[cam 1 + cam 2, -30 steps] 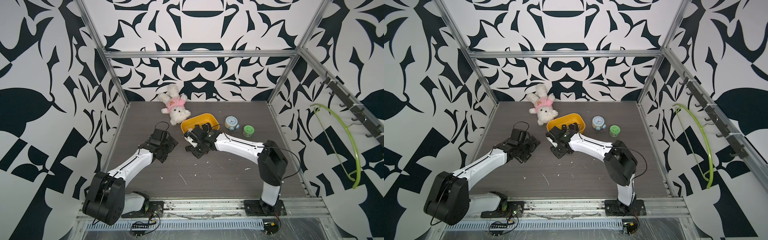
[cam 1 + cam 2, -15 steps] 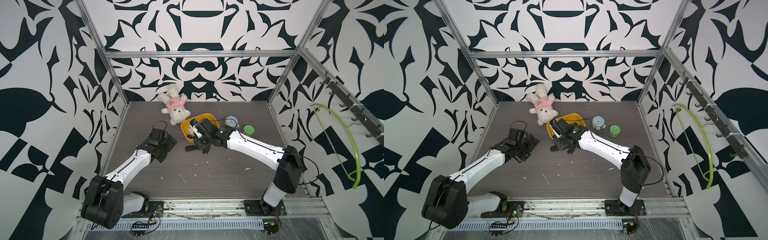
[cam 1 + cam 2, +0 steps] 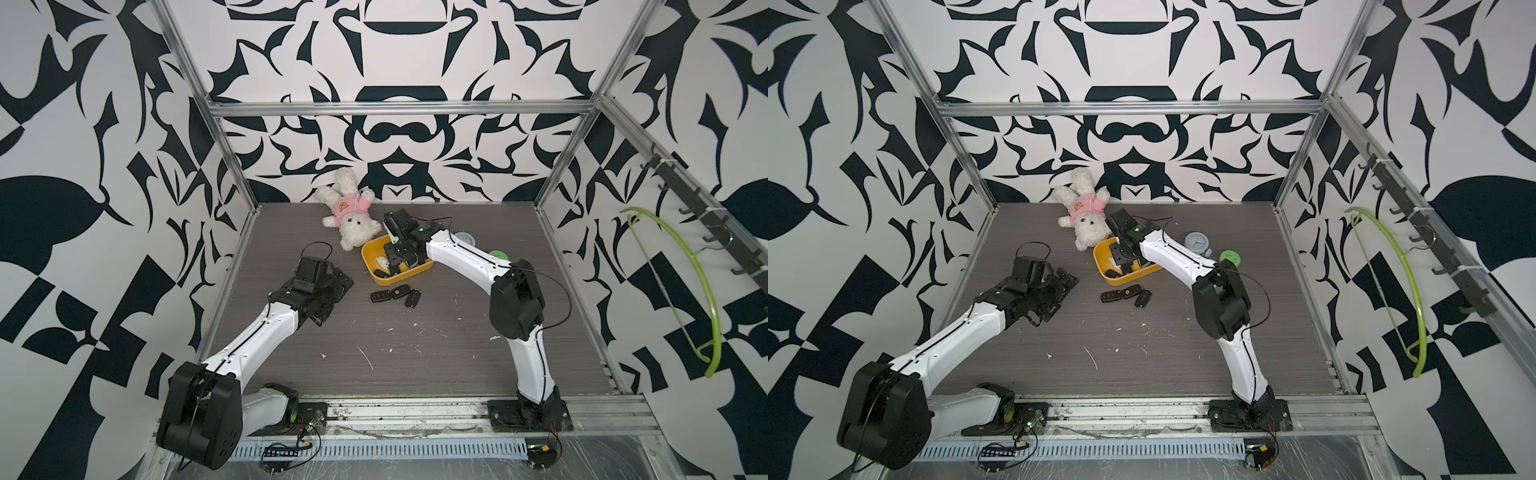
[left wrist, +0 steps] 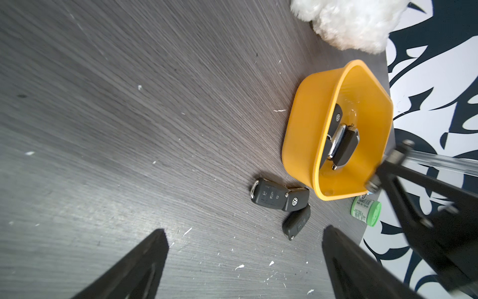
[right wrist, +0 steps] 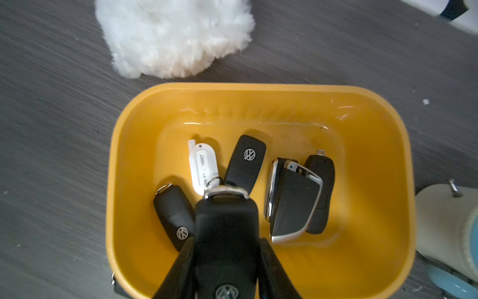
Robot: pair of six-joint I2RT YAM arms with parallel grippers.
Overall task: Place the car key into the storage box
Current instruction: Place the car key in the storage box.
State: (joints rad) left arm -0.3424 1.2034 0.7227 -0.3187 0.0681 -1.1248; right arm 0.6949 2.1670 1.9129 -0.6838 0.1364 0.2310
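Right claw (image 5: 225,256) clenches car key (image 5: 226,222) over storage box (image 5: 258,87) — ring (image 5: 225,190) may snag tag (image 5: 203,165) ahead; left claw (image 4: 244,230) released.

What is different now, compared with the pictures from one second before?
The right gripper, shut on a black car key, lifted from the table in front of the storage box and moved farther out, over it. The box, the plush toy and the open left gripper stayed in place.

Storage box (image 3: 411,272) mid-table; more keys (image 5: 294,196) inside; plush toy (image 3: 351,216) behind-left; three keys (image 3: 397,293) before box; clock (image 3: 1196,241) right.
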